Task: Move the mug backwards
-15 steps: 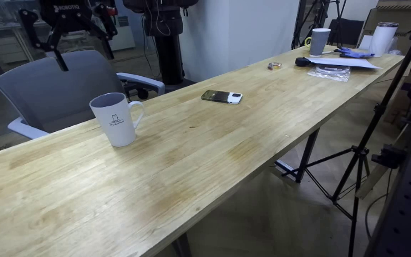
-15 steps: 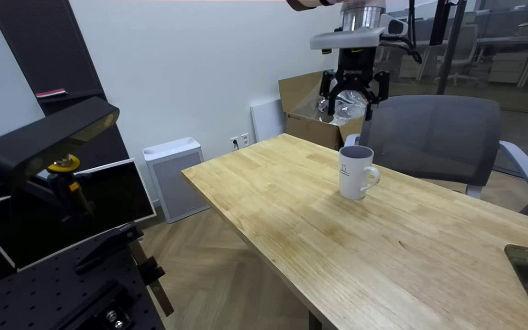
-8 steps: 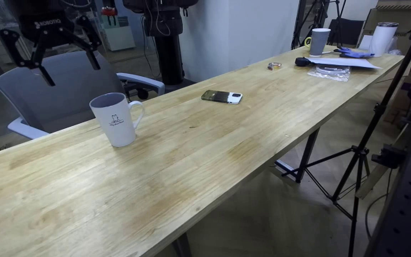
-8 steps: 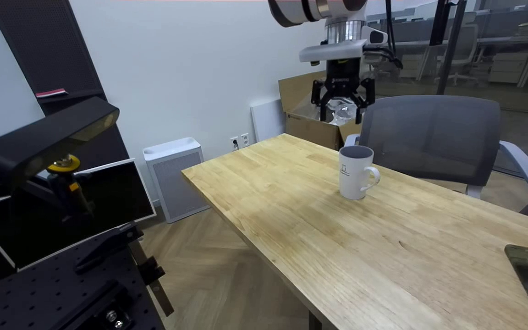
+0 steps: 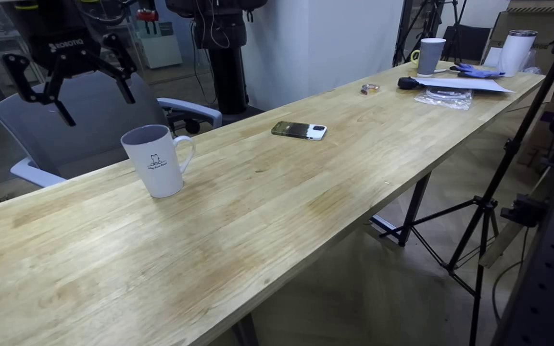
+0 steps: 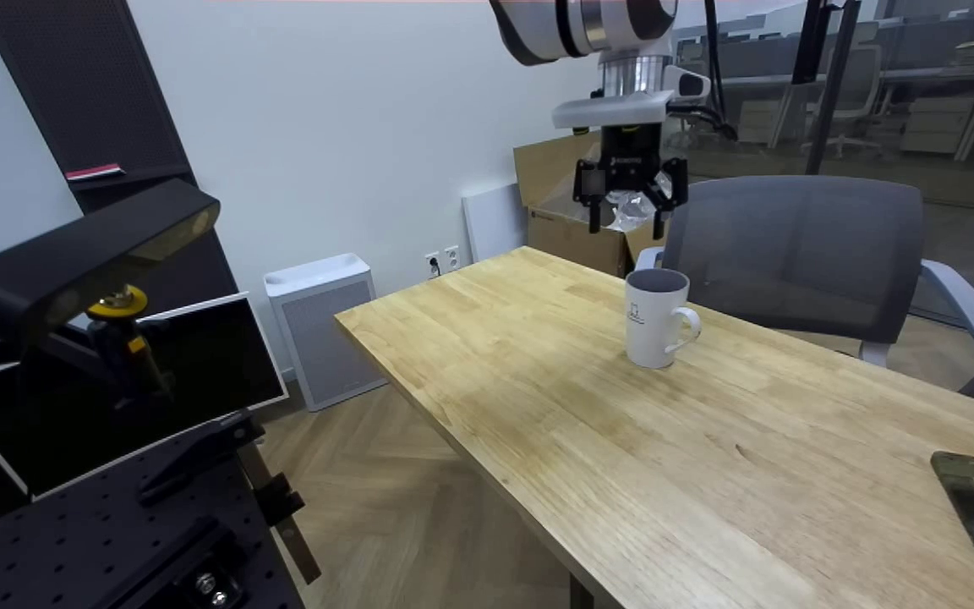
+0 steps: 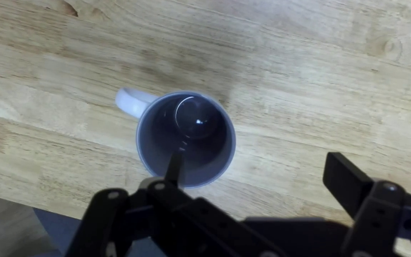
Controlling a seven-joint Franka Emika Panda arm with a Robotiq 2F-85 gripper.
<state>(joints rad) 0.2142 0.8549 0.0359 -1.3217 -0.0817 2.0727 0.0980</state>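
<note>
The white mug (image 5: 157, 166) stands upright on the wooden table, with a small dark logo on its side and a loop handle. It also shows in an exterior view (image 6: 649, 331), near the table's chair-side edge. The wrist view looks down into its dark grey inside (image 7: 205, 157), with the handle to the upper left. My gripper (image 5: 99, 108) is open and empty, higher than the mug and apart from it, as an exterior view (image 6: 626, 224) also shows. In the wrist view the gripper (image 7: 255, 162) has one finger overlapping the mug's mouth and the other over bare wood.
A phone (image 5: 299, 130) lies on the table (image 5: 258, 202) beyond the mug's handle side. A grey chair (image 6: 791, 254) stands against the far edge. A grey cup (image 5: 431, 56), papers (image 5: 464, 84) and a white tumbler (image 5: 517, 53) are at the table's far end.
My gripper has moved left in both exterior views and come lower, staying open. The last half second is mostly downward. The mug has not moved.
</note>
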